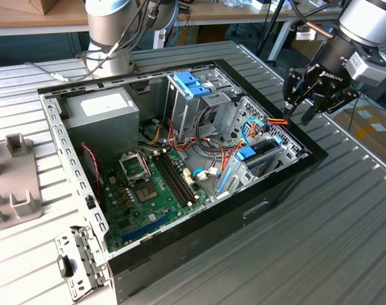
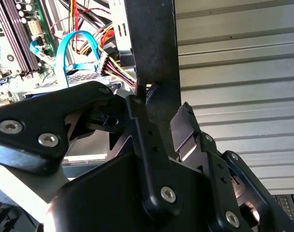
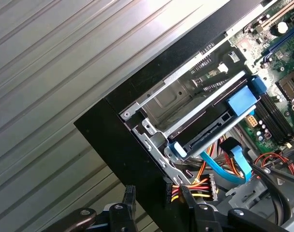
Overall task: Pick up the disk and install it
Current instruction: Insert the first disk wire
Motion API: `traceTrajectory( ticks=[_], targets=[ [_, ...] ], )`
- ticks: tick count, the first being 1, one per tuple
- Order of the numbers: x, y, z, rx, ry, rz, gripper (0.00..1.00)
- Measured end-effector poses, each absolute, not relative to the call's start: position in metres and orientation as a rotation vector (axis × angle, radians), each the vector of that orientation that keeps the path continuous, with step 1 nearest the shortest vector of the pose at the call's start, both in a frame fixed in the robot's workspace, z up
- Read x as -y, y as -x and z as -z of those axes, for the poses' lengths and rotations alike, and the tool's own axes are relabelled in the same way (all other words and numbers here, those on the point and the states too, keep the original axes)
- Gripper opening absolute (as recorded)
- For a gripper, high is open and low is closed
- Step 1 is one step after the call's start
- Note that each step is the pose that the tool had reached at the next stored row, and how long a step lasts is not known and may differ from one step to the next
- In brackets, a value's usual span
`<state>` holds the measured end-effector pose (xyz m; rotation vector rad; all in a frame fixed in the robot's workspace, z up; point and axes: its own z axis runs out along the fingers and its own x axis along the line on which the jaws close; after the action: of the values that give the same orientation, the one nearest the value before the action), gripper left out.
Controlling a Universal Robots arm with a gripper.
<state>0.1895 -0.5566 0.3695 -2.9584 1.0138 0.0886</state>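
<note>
— Well, what could be spoiled from this position?

— Snagging is the likeliest trouble, it is judged. The gripper [image 1: 310,101] is held above the black wall of the computer case [image 1: 275,190], at the corner on the exterior view's right, and a bundle of red, yellow and orange wires [image 3: 195,183] is seen just beside its fingers in the first wrist view. A wire could be caught if the fingers were lowered without care, or the case wall could be struck.

— And is anything held?

— Nothing is gripped. The fingers [image 2: 185,130] are parted, with an empty gap between them.

— Where is the disk?

— The disk [image 3: 210,123] is seen lying flat in the metal bay [image 3: 161,104] inside the case, near the gripper but apart from it. A dark body is shown, edged by bright blue rails, with a blue tab at one end. A light-blue ribbon cable [image 3: 227,169] is looped just beside its connector end.
</note>
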Motion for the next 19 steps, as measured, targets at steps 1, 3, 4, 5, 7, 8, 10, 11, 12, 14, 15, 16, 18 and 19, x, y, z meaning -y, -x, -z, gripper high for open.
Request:
traceTrajectory(
  ticks=[1,3,4,5,7,8,10,11,12,14,15,16,18,19],
  targets=[
    [0.5566,-0.1895,-0.3689,-1.014,2.958,-0.088,0.48],
    [0.5565,-0.1895,-0.3675,-1.014,2.959,-0.088,0.48],
    [0.5563,-0.1895,-0.3666,-1.014,2.959,-0.089,0.48],
    [0.5560,-0.1895,-0.3662,-1.014,2.959,-0.088,0.48],
    [0.5558,-0.1886,-0.3654,-1.014,2.958,-0.089,0.48],
    [0.5558,-0.1879,-0.3650,-1.014,2.958,-0.089,0.48],
    [0.5558,-0.1867,-0.3643,-1.014,2.958,-0.088,0.48],
    [0.5557,-0.1857,-0.3638,-1.014,2.959,-0.088,0.48],
    [0.5555,-0.1849,-0.3635,-1.014,2.959,-0.088,0.48],
    [0.5552,-0.1845,-0.3628,-1.013,2.958,-0.089,0.48],
    [0.5552,-0.1844,-0.3629,-1.013,2.959,-0.088,0.48],
    [0.5552,-0.1844,-0.3628,-1.013,2.959,-0.088,0.48],
    [0.5552,-0.1844,-0.3628,-1.013,2.959,-0.088,0.47],
    [0.5552,-0.1844,-0.3628,-1.013,2.959,-0.088,0.40]
  ],
)
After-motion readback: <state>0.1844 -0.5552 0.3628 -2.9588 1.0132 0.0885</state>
